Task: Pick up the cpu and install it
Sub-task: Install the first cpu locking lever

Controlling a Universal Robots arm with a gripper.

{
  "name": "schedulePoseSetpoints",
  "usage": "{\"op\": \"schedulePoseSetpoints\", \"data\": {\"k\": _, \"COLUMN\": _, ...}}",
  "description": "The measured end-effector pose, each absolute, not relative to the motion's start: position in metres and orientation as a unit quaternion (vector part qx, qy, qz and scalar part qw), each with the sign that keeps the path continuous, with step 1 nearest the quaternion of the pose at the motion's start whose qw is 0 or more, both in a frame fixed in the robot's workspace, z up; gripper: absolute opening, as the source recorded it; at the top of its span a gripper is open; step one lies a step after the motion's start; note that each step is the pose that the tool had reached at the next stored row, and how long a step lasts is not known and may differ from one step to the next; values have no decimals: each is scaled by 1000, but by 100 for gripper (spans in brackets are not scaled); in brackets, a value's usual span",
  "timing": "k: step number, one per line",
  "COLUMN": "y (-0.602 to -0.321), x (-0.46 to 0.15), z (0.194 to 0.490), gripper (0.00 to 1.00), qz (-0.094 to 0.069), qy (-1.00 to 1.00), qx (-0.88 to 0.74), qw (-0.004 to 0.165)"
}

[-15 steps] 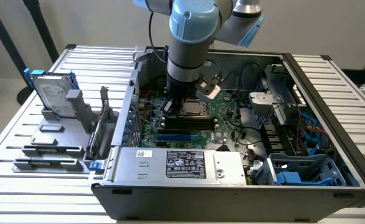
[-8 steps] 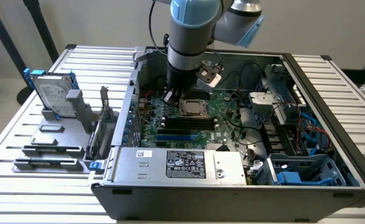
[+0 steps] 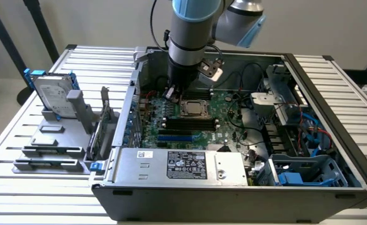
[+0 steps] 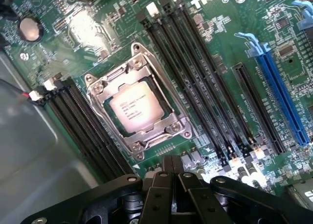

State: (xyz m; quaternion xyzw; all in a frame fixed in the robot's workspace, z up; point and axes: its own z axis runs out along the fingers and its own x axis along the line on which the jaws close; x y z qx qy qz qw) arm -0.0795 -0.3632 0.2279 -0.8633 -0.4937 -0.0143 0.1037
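The cpu (image 4: 135, 106), a small square chip with a shiny silver top, lies in its socket on the green motherboard (image 4: 215, 28), with the metal socket frame (image 4: 100, 89) around it. In the exterior view the cpu (image 3: 194, 108) sits inside the open computer case (image 3: 233, 187). My gripper (image 3: 172, 95) hangs just above the board, beside the socket on the exterior view's left. In the wrist view my gripper (image 4: 172, 161) has its black fingers pressed together, shut with nothing between them, and its tips are a short way from the socket frame's edge.
Black memory slots (image 4: 195, 77) flank the socket on both sides, and a blue expansion slot (image 4: 281, 94) lies beyond them. A silver hard drive with blue brackets (image 3: 52, 93) stands on grey holder blocks (image 3: 48, 140) outside the case. The power supply (image 3: 180, 165) and loose cables (image 3: 252, 122) crowd the case.
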Motion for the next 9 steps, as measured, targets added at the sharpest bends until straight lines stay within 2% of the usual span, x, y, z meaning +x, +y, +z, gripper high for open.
{"op": "schedulePoseSetpoints", "data": {"k": 9, "y": -355, "x": -79, "z": 233, "gripper": 11, "qz": -10, "qy": -524, "qx": -845, "qw": 104}}
